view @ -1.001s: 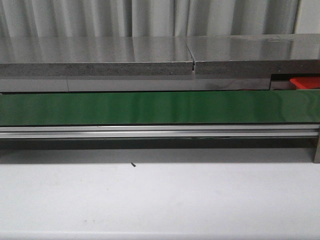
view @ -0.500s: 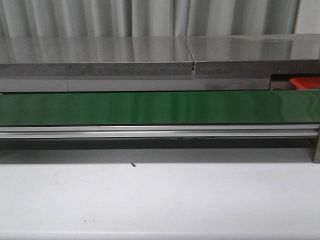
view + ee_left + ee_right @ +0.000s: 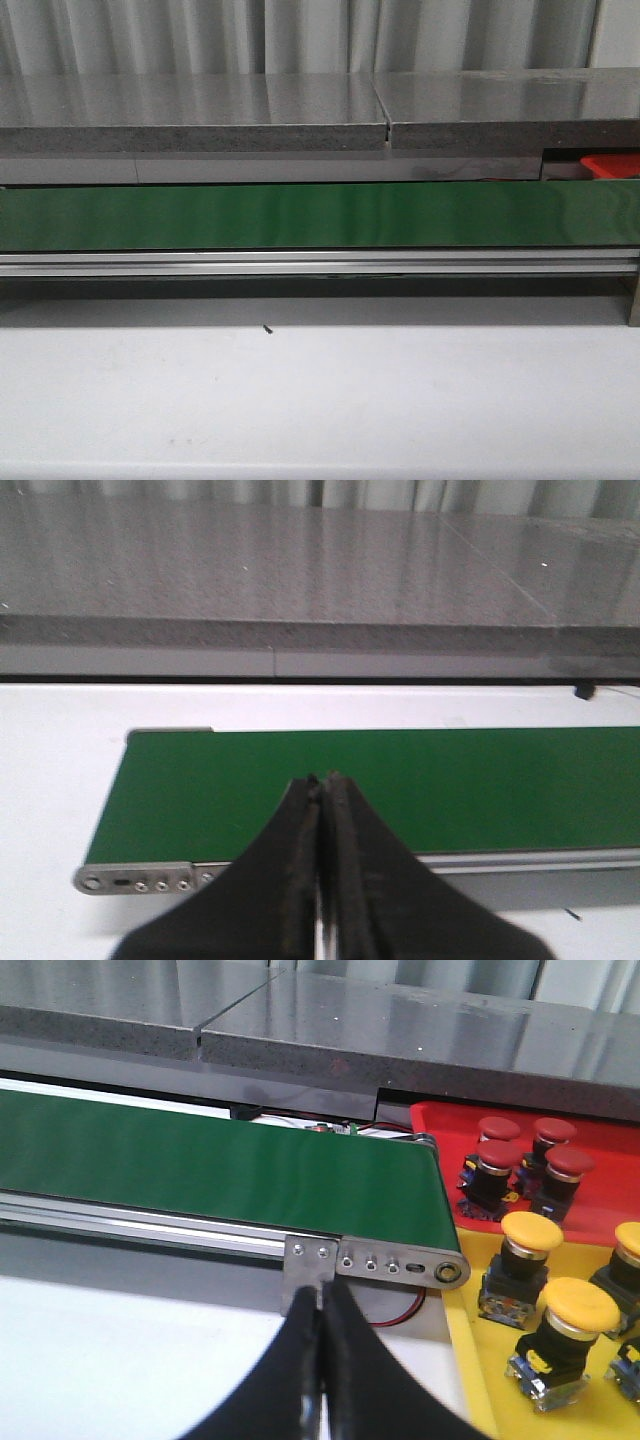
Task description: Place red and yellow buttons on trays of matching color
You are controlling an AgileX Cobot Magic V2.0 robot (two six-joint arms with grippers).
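Green conveyor belt (image 3: pixel 320 215) spans the scene w/ nothing on it. Yellow tray (image 3: pixel 500 1350) sits just past its end, red tray (image 3: pixel 600 1175) behind it; yellow buttons (image 3: pixel 578 1310) in yellow, red buttons (image 3: pixel 500 1155) in red. Left gripper (image 3: pixel 320 790) & right gripper (image 3: pixel 320 1295): fingers pressed together, holding nothing.

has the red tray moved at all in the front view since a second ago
No. The red tray shows as the same sliver at the far right, tucked under the grey slab and just above the green belt, exactly as before.
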